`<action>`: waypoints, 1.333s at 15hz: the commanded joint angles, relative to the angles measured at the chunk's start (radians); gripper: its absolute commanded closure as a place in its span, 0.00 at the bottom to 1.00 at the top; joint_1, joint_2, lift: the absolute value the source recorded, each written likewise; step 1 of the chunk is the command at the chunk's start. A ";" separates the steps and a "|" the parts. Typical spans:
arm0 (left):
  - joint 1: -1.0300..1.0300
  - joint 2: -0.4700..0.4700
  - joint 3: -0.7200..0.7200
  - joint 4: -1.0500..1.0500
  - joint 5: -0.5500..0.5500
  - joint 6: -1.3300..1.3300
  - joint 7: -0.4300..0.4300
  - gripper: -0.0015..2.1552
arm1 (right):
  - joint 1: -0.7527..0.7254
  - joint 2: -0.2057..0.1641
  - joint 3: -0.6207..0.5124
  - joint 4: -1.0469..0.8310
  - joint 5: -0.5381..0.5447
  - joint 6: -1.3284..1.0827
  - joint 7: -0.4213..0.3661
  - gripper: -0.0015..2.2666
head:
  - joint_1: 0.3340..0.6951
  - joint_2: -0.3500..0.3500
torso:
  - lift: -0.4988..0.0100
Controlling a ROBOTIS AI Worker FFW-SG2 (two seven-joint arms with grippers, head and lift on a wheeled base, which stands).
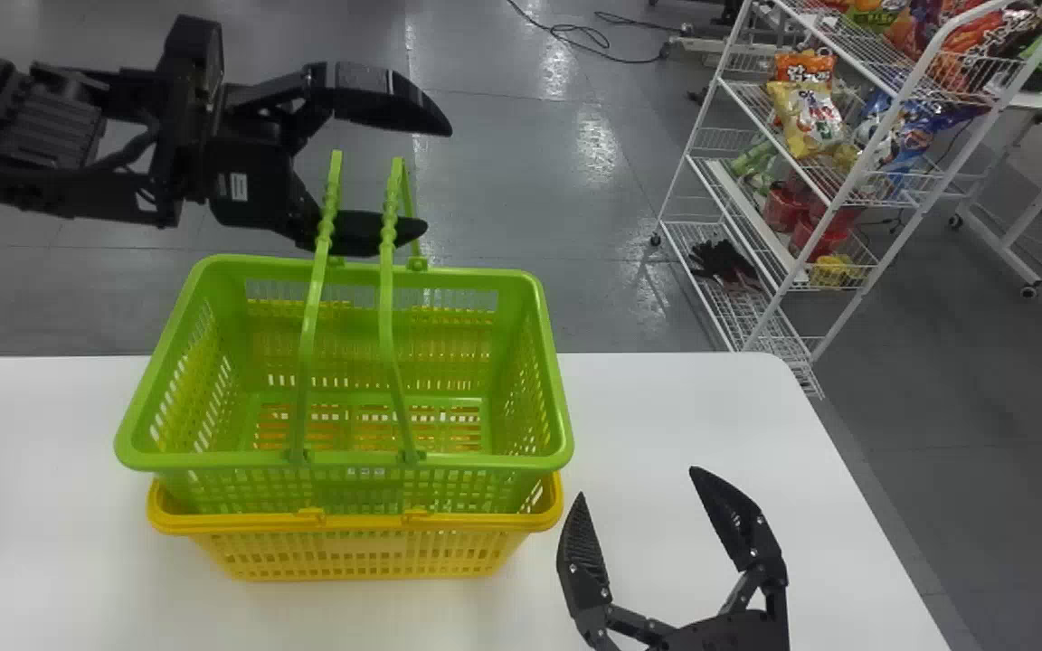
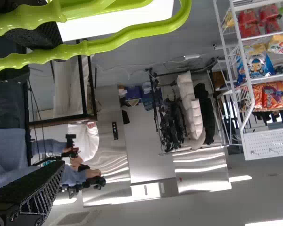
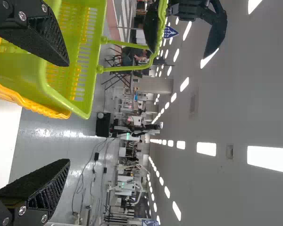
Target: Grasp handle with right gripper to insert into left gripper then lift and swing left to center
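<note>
Handles (image 1: 309,334) of a green basket (image 1: 349,459) stand upright, side by side, rising above its rim; their bumpy grips lie close to the lower finger of the left gripper (image 1: 438,179). That gripper hangs beyond the basket's far side, its fingers spread wide, not closed on the handles. The green basket sits nested in a yellow basket (image 1: 358,522), which rests on a white bench (image 1: 684,407). To the right of both baskets, over the near part of the bench, is the right gripper (image 1: 637,481), its fingers also wide apart, with nothing between them. Past the bench, a grey floor (image 1: 521,298) stretches away. On it, to the right, stands a white wire rack (image 1: 793,273) with snack bags (image 1: 810,113) on its upper shelves, red containers (image 1: 788,206) lower down, and dark gloves (image 1: 722,262) on the bottom shelf.
</note>
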 commanded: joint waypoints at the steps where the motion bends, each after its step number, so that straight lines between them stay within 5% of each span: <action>1: -0.061 0.005 -0.003 0.053 0.032 0.001 0.012 0.01 | 0.000 0.006 -0.002 0.026 -0.008 -0.027 0.000 0.03 | 1.00 0.20 | 0.80; 17: -0.331 0.025 -0.017 0.335 0.142 0.001 0.121 0.01 | 0.004 0.013 -0.002 0.129 -0.043 -0.128 0.009 0.03 | 0.84 0.26 | 0.80; 18: -0.331 0.023 -0.025 0.335 0.144 0.001 0.119 0.08 | 0.004 0.013 0.000 0.134 -0.043 -0.134 0.009 0.03 | 0.83 0.26 | 0.80; 20: -0.326 0.021 -0.029 0.335 0.144 0.001 0.119 0.39 | 0.004 0.013 -0.002 0.141 -0.054 -0.143 0.009 0.03 | 0.83 0.25 | 0.80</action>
